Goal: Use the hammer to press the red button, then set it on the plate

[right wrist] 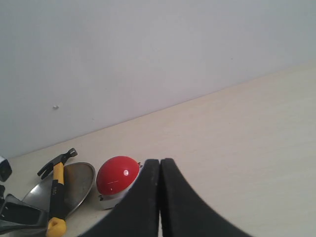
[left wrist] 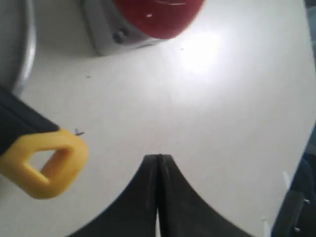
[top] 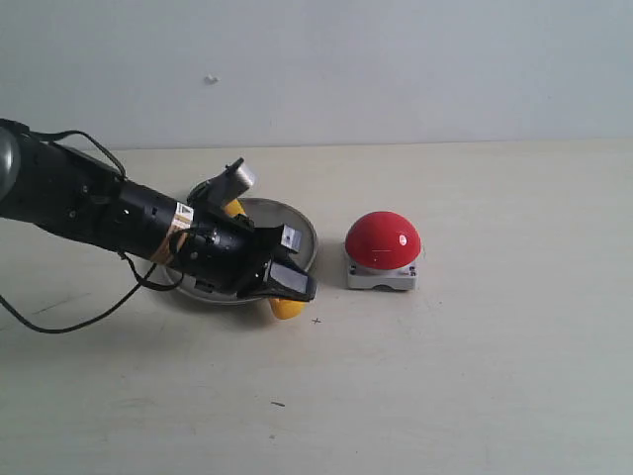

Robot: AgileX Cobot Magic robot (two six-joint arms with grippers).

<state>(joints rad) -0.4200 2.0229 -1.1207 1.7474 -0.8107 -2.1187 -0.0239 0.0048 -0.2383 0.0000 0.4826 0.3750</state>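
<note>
The hammer lies across the silver plate, its dark head past one rim and its yellow looped end sticking out over the other rim. My left gripper hovers at that looped end, beside it and not touching. Its jaws are pressed together with nothing between them. The red button stands on its grey base to the right of the plate. My right gripper is shut and empty, well away from the button, and is out of the exterior view.
My left arm with its black cable stretches in from the left and covers most of the plate. A plain wall stands behind the pale tabletop. A small dark speck lies near the front.
</note>
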